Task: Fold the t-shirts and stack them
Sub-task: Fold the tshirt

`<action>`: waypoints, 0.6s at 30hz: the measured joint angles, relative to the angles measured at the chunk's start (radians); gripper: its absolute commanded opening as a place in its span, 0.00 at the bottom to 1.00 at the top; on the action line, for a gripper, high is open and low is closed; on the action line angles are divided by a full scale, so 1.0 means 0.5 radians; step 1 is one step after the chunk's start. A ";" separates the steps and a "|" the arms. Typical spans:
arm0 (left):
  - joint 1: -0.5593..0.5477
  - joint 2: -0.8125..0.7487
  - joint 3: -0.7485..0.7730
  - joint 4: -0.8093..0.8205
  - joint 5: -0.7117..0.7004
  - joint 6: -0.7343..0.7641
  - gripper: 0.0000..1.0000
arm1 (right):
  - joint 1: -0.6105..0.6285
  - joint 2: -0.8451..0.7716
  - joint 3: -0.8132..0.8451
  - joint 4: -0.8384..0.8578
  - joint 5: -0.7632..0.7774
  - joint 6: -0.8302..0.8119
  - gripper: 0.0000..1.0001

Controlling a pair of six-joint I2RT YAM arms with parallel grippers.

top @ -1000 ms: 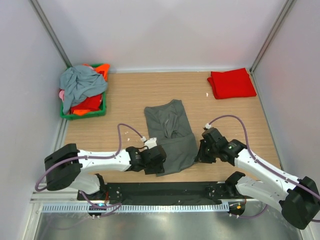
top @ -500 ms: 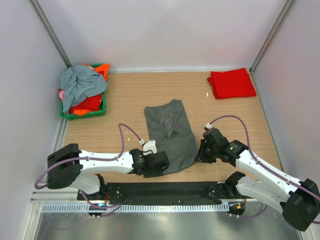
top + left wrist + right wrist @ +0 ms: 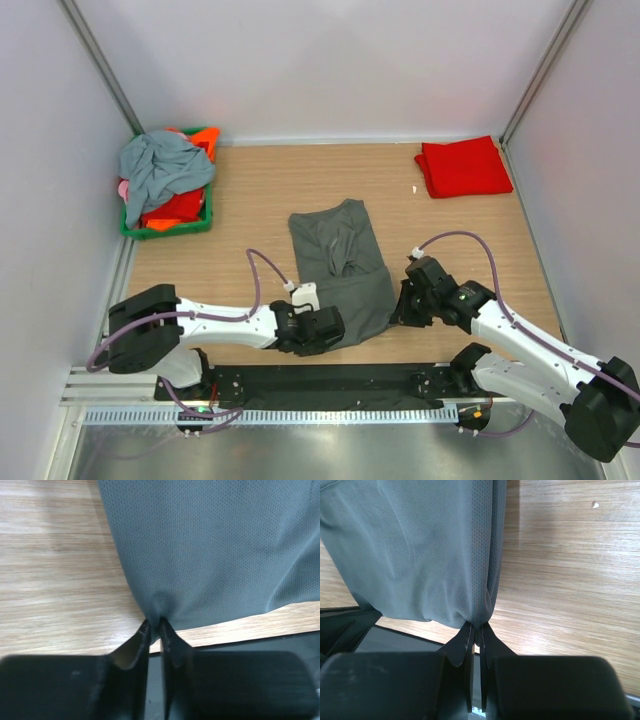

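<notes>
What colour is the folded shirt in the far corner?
The folded shirt is bright red; the top view shows it best.

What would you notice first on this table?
A grey t-shirt lies in the middle, its near edge pinched by the left fingers and the right fingers. A folded red t-shirt sits in the far right corner, a green basket heaped with clothes in the far left.

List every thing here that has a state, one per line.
grey shirt: lying in a narrow folded strip, both near corners pinched.
red shirt: folded, set at the far right corner.
loose shirts: crumpled, unfolded, heaped in the basket.
basket: upright, overfull.
left pincer: shut on the grey shirt's near left corner.
right pincer: shut on its near right corner.
</notes>
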 measured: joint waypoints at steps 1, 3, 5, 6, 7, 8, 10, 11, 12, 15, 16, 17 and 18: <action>-0.002 0.003 0.000 0.005 -0.004 0.000 0.00 | 0.000 0.000 0.000 0.000 0.000 0.000 0.01; -0.002 0.005 0.000 0.007 -0.009 0.002 0.00 | 0.000 0.000 0.000 0.000 0.000 0.000 0.01; -0.002 0.006 0.000 0.006 -0.011 0.003 0.00 | 0.000 0.000 0.000 0.000 -0.003 0.001 0.01; -0.002 0.006 0.000 0.003 -0.013 0.003 0.00 | 0.000 0.000 0.000 0.001 -0.008 0.003 0.01; -0.002 0.001 0.001 -0.006 -0.015 0.003 0.00 | 0.000 0.000 0.000 0.002 -0.016 0.008 0.01; -0.002 -0.011 0.002 -0.030 -0.018 0.004 0.00 | 0.000 -0.002 0.000 0.002 -0.025 0.012 0.01; -0.003 -0.062 0.010 -0.095 -0.037 0.007 0.00 | 0.000 -0.021 0.001 -0.002 -0.039 0.025 0.01; -0.003 -0.102 0.019 -0.139 -0.049 0.009 0.00 | 0.000 -0.037 0.002 -0.004 -0.043 0.031 0.01; -0.003 -0.150 0.035 -0.195 -0.063 0.011 0.00 | 0.000 -0.053 0.009 -0.014 -0.047 0.038 0.01; -0.002 -0.322 0.112 -0.367 -0.124 0.024 0.00 | 0.005 -0.100 0.082 -0.066 -0.053 0.072 0.01; 0.005 -0.372 0.134 -0.407 -0.141 0.029 0.00 | 0.009 -0.108 0.117 -0.072 -0.056 0.082 0.01; 0.018 -0.436 0.159 -0.448 -0.158 0.039 0.00 | 0.014 -0.109 0.155 -0.076 -0.060 0.092 0.01; 0.033 -0.501 0.174 -0.480 -0.172 0.059 0.00 | 0.022 -0.108 0.184 -0.076 -0.060 0.100 0.01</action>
